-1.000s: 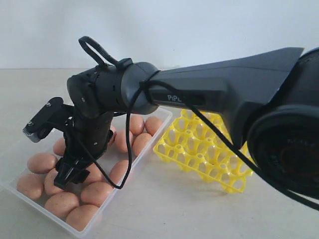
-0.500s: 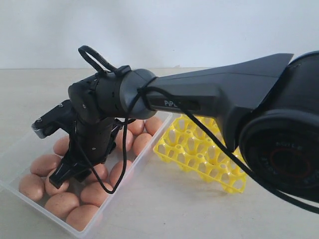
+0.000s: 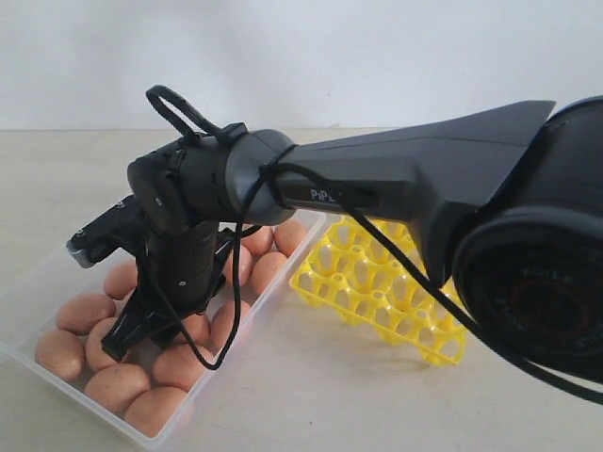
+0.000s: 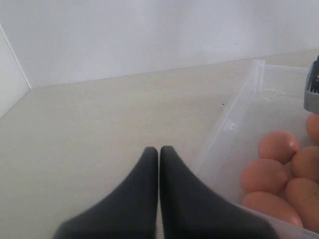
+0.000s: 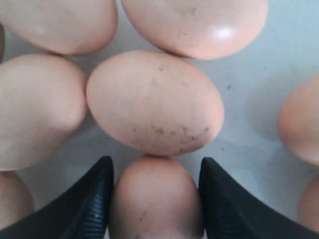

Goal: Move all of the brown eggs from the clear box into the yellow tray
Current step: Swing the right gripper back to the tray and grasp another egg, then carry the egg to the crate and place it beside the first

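Several brown eggs [image 3: 83, 311] lie in the clear box [image 3: 38, 282] at the lower left of the exterior view. My right gripper [image 3: 121, 341] reaches down among them. In the right wrist view the right gripper [image 5: 156, 172] has one brown egg [image 5: 156, 204] between its fingers [image 5: 94, 199], which press on both its sides; that egg touches a speckled egg [image 5: 154, 102] beyond it. The yellow tray [image 3: 377, 282] stands tilted to the right of the box, its cups bare. My left gripper [image 4: 159, 152] is shut and holds nothing, above the table beside the clear box [image 4: 234, 124].
The right arm's dark forearm [image 3: 405, 179] spans the exterior view above the tray, and its cable [image 3: 236, 311] hangs over the box. A pale wall [image 3: 301, 56] closes the back of the table. More eggs [image 4: 264, 175] show in the left wrist view.
The right wrist has turned and shifted slightly over the box, its camera block swinging down, with the fingers staying low among the eggs. Some eggs near the right gripper have shifted a little; the tray has not moved.
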You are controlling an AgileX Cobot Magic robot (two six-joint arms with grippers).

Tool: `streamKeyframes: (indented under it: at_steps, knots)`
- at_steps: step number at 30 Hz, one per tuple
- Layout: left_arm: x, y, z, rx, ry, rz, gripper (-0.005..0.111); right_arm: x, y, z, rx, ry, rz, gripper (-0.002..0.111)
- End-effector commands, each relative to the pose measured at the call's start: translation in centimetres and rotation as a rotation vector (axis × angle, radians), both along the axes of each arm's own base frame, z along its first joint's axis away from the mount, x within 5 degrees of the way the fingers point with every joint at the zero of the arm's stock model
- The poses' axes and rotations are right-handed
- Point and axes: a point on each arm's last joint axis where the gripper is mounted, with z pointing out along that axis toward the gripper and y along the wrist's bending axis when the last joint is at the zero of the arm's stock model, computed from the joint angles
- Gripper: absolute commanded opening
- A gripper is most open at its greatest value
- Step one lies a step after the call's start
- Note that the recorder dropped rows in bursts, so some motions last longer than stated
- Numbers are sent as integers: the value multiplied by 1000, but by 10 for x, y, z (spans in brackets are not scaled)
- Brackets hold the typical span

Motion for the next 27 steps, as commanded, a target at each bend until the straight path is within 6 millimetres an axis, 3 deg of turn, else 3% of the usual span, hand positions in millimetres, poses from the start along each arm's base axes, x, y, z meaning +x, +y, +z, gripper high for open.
streamKeyframes:
  at_steps: [1, 3, 6, 10, 14, 17, 20, 23, 27]
  knots:
    - [0, -1, 0, -9, -9, -6, 1, 10, -11, 34, -47, -165, 56, 0]
    - [0, -1, 0, -9, -9, -6, 1, 12, -16, 60, -33, -230, 15, 0]
    - [0, -1, 0, -9, -9, -6, 1, 8, -20, 106, 133, -271, -120, 0]
    - [0, -1, 0, -9, -9, -6, 1, -5, -23, 164, 587, -381, -191, 0]
    - [0, -1, 0, -9, -9, -6, 1, -34, -53, 187, 971, -571, -138, 0]
    - [0, -1, 0, -9, -9, -6, 1, -53, -93, 185, 1132, -646, -165, 0]
    - [0, -1, 0, -9, -9, -6, 1, -50, -142, 163, 1091, -683, -302, 0]
    - [0, -1, 0, -9, -9, -6, 1, -34, -203, 137, 1019, -737, -629, 0]
    - [0, -1, 0, -9, -9, -6, 1, -9, -292, 125, 1006, -891, -1179, 0]
